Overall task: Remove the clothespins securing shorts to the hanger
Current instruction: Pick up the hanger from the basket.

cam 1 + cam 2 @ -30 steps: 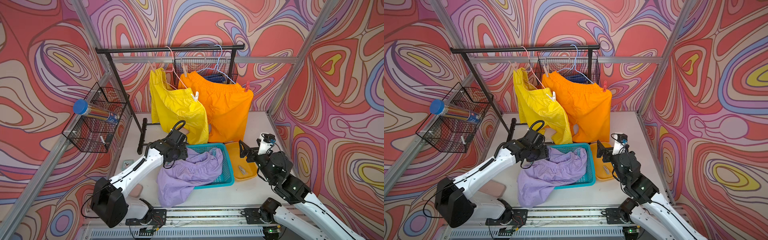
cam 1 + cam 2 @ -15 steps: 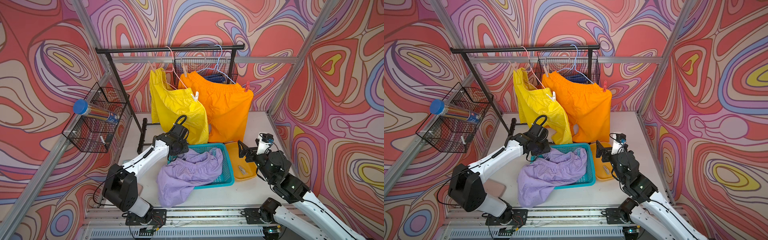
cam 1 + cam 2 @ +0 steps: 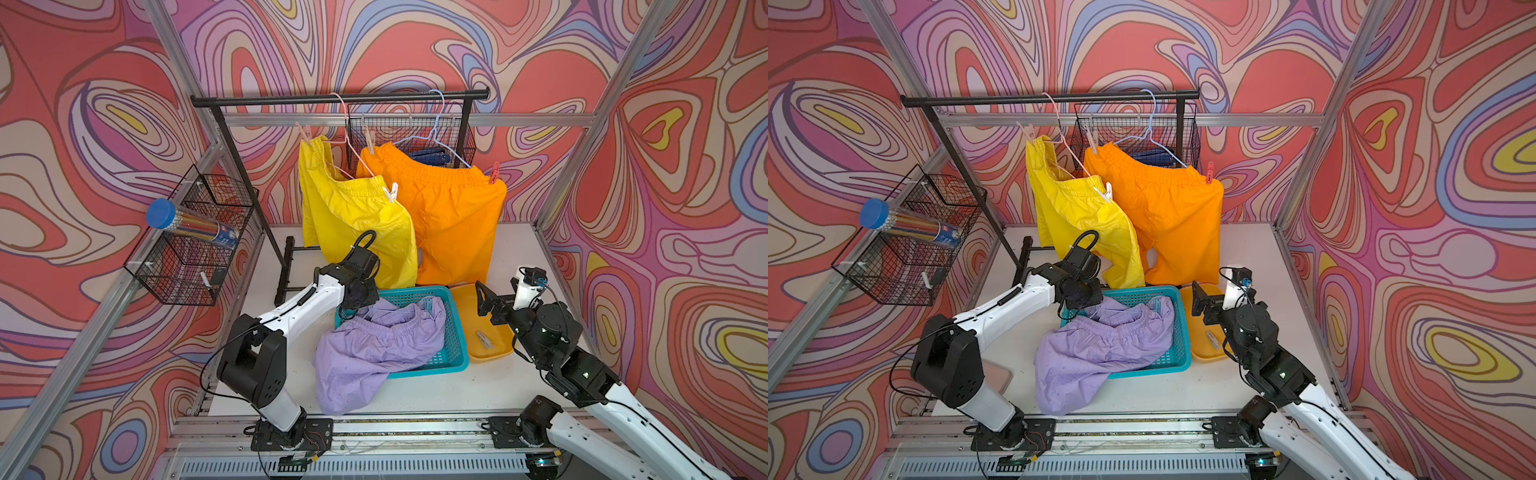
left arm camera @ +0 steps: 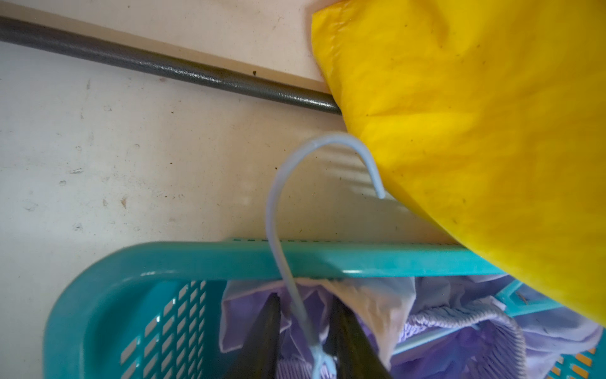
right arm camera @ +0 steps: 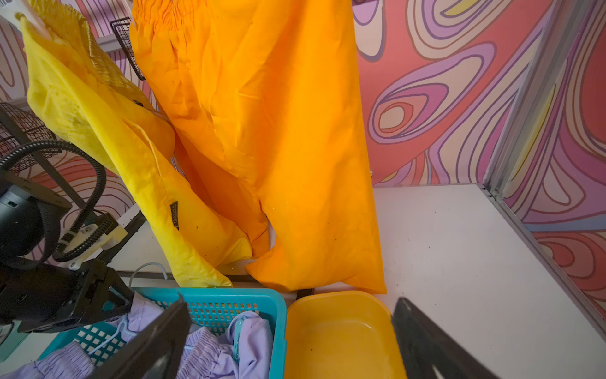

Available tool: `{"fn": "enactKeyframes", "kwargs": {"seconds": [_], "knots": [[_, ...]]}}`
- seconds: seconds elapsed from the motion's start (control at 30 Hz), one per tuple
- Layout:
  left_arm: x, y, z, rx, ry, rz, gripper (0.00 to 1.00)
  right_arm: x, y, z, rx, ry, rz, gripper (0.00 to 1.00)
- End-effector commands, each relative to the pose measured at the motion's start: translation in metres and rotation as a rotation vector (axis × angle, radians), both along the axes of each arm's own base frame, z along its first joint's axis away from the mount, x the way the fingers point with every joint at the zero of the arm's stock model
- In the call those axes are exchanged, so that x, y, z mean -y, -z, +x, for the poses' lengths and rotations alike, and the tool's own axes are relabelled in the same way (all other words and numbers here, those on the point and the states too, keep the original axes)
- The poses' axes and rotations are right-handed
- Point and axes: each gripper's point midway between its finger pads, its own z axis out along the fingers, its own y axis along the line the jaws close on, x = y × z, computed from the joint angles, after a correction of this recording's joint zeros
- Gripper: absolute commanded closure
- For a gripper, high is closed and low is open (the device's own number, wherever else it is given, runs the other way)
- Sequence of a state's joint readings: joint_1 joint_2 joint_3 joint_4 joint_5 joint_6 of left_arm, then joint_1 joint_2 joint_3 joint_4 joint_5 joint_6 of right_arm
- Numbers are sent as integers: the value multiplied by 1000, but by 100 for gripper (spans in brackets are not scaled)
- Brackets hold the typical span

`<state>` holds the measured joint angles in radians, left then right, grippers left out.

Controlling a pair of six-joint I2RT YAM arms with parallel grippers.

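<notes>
White-and-black left arm [image 3: 301, 307]: stretched forward and inward from its base, wrist bent steeply down. Left gripper [image 4: 305, 328]: black fingers [image 4: 265, 331] point downward, drawn close with a narrow gap between them. White-and-black right arm [image 3: 582, 374]: elbow low, forearm angled up and forward. Right gripper [image 5: 292, 305]: black fingers [image 5: 157, 338] spread wide, aimed forward, holding nothing.

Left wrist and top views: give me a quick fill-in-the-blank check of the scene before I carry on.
1. The lilac shorts lie partly in the ____ basket.
2. The yellow tray holds one ____.
3. The left gripper straddles the neck of a pale ____.
4. The right gripper stands ____ over the yellow tray.
Missing words: teal; clothespin; hanger; open.
</notes>
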<state>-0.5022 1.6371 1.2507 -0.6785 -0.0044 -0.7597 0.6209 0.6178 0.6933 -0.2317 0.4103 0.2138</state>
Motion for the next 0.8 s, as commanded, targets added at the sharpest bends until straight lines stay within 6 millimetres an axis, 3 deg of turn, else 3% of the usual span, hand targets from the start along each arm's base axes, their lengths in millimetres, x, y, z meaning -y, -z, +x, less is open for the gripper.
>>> {"fn": "enactKeyframes", "kwargs": {"seconds": [0.0, 0.23, 0.47, 0.77], "knots": [[-3, -5, 8, 7, -20, 22, 71, 0, 3, 0, 4, -3, -6, 2], [-5, -11, 10, 17, -17, 33, 87, 1, 3, 0, 4, 0, -6, 2], [0, -22, 6, 40, -10, -20, 97, 0, 0, 0, 6, -6, -4, 2], [29, -70, -9, 140, 140, -221, 100, -19, 4, 4, -27, -89, -23, 2]]}}
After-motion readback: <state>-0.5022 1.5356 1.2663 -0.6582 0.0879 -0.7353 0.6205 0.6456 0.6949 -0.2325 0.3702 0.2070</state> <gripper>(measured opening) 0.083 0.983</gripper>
